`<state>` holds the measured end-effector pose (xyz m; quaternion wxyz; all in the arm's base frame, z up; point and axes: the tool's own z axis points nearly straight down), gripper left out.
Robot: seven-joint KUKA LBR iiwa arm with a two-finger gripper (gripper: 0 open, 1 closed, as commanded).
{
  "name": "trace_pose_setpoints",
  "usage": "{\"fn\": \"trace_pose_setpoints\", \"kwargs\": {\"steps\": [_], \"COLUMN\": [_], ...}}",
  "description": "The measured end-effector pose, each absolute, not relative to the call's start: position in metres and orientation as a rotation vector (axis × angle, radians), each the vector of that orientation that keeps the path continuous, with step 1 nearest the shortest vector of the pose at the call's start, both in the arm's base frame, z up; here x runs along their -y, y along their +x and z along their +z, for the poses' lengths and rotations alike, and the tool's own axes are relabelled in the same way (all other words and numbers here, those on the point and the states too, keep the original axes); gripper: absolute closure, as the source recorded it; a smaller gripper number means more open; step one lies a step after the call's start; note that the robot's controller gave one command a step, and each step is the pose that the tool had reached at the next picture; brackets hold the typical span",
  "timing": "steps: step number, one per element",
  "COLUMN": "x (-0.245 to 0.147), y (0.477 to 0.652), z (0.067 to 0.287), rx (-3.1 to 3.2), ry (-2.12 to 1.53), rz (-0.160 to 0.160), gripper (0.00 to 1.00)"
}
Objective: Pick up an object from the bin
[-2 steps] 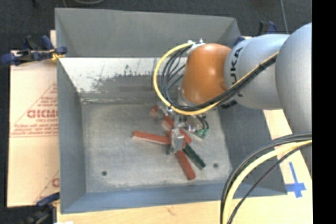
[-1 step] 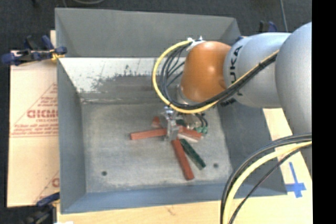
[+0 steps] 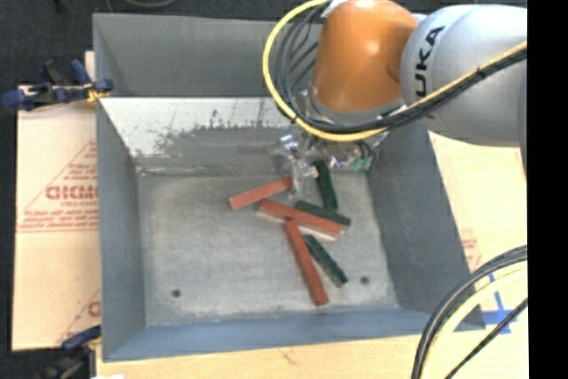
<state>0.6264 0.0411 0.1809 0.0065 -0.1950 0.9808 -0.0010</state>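
1. Gripper (image 3: 300, 166) is hanging low by the far wall of the bin (image 3: 177, 271); whether it is open or closed cannot be told.
2. Red-brown bar (image 3: 259, 194) and dark green bar (image 3: 327, 187) are lying just beside it.
3. Further red and green bars are lying crossed in a heap (image 3: 311, 244) toward the near wall.

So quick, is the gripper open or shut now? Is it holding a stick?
Gripper: cannot be told, open or closed. It hangs over the upper end of a red stick, beside a dark green stick.
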Motion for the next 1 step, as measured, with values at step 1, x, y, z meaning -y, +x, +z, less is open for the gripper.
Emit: {"fn": "trace_pose_setpoints", "kwargs": {"steps": [1], "x": [-0.0365], "y": [0.6151], "z": [0.2289], "rx": [-3.064], "ry": [-0.647], "rz": [-0.004], "gripper": [1.0]}}
